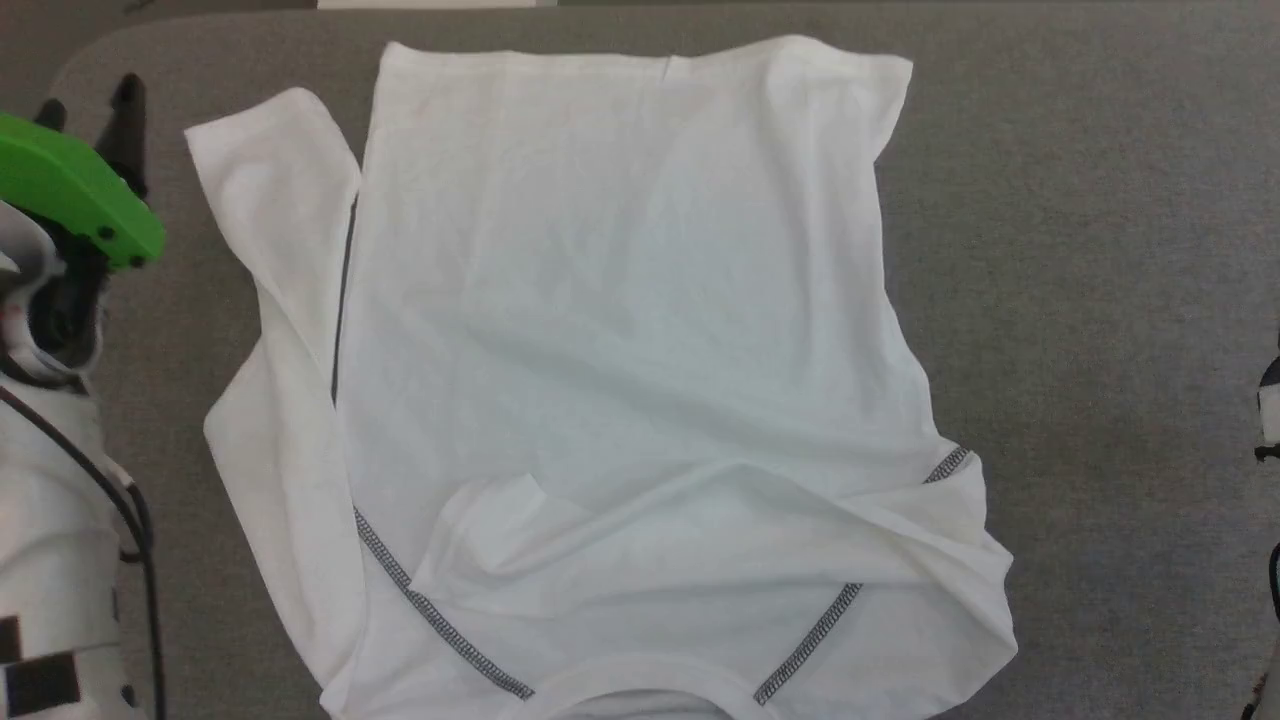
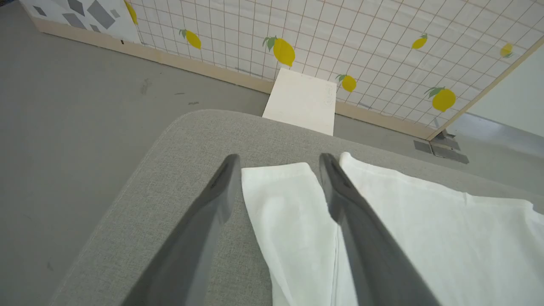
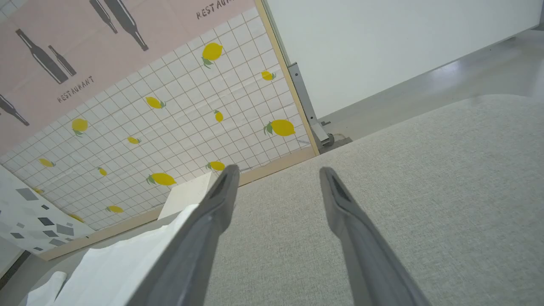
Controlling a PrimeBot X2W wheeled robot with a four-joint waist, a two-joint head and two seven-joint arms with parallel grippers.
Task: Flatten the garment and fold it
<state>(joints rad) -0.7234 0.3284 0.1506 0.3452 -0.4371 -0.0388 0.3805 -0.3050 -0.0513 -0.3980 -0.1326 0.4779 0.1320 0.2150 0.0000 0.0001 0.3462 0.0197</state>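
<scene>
Grey table [image 1: 1080, 250] carries the garment [image 1: 620, 300], spread across frame centre in the head view, collar at the bottom edge, hem at top. We judge flattening nearly done. Creases bunch at lower right by the zigzag seams [image 1: 440, 620], so the next move calls for smoothing there, or folding in the sleeve [image 1: 270, 200] at frame left. The left tool [image 2: 279, 159] gapes wide, empty, fingers framing the sleeve end; contact unclear. The right tool [image 3: 276, 170] gapes equally wide, empty, over bare table. The left wrist view adds a white box [image 2: 301, 102] beyond the table edge.
</scene>
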